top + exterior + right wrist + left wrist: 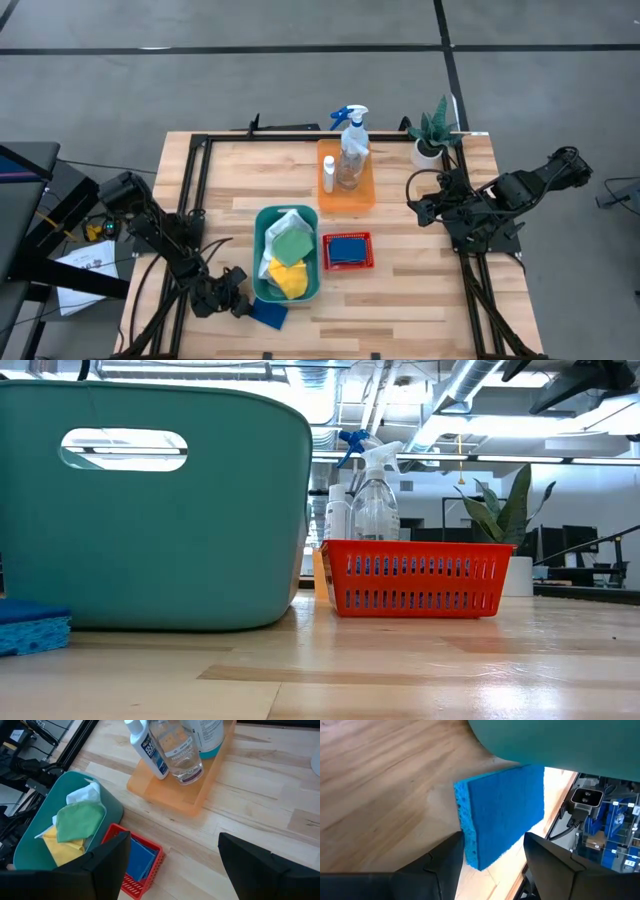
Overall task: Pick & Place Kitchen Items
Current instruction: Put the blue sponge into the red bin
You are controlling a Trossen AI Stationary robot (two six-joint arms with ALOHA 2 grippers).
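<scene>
A blue sponge (268,312) lies flat on the table by its underside, near the front edge beside the teal bin (262,225); it also shows in the low view (30,625). My left gripper (492,855) is open, with its fingers on either side of the sponge's near corner (472,852). The bin holds white, green (291,245) and yellow cloths. A red basket (347,238) holds another blue sponge (347,251). The spray bottle (352,150) and the small white bottle (329,173) stand on an orange tray (346,204). My right gripper (413,200) is open and empty, right of the tray. My left gripper's fingers (445,865) stand around the near corner of the blue sponge, coming in low along the table. I cannot tell whether they touch it. The sponge lies on the table.
A green plant in a white pot (430,140) stands at the far right corner. Black frame rails (195,190) run along the table's left, far and right sides. Bare wood lies in front of the red basket and to the left of the bin.
</scene>
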